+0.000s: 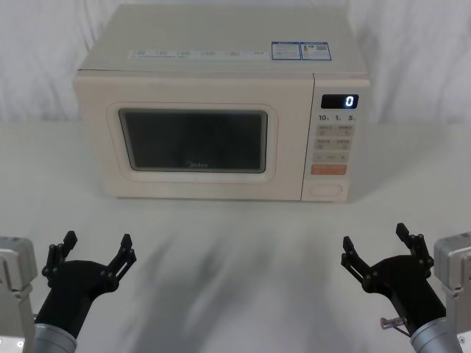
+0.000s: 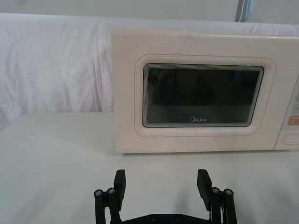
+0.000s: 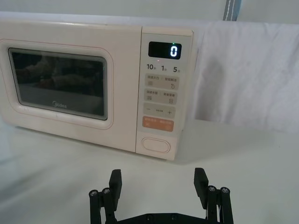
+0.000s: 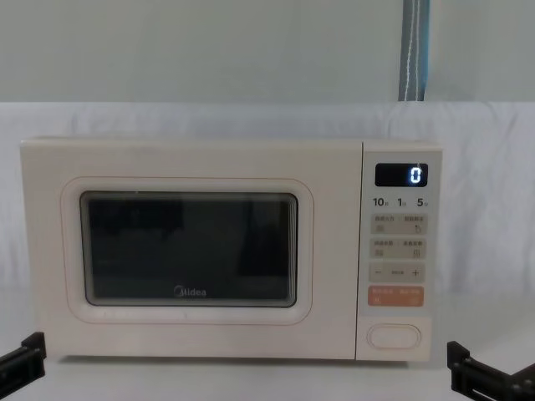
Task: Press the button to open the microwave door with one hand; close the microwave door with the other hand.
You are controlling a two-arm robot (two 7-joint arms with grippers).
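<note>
A cream microwave stands at the table's middle, its door closed flush, with a dark window and a Midea logo. The wide pill-shaped button sits at the bottom of the control panel, below an orange key. My left gripper hovers open near the table's front left, well short of the door. At the front right my right gripper is open too, roughly in line with the button but far from it.
The panel's display reads 0. White cloth covers the table and hangs as a backdrop behind. Open tabletop lies between both grippers and the microwave's front.
</note>
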